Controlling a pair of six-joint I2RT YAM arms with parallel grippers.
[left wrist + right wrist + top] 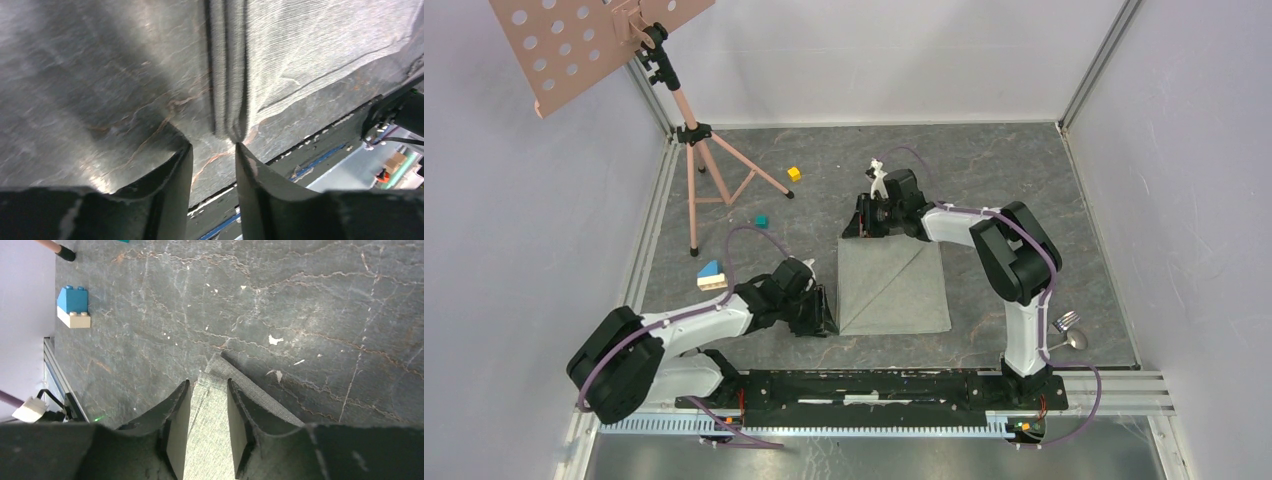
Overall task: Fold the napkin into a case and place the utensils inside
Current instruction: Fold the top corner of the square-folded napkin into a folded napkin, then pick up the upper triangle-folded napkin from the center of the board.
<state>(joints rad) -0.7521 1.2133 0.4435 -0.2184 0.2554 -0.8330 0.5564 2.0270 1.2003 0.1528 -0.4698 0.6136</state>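
Napkin (892,288) lies flat on the table (1014,180) between the arms, its near left corner just ahead of the left tool (212,150), whose fingers stand apart, its far left corner lying between the parted fingers of the right tool (208,385).

left arm (694,322) and right arm (1022,330): white links, chunky black joints, purple cables (749,229) looped alongside. left gripper (212,150) and right gripper (208,385) are black with curved fingers (172,180). Base rail (874,388) is black.
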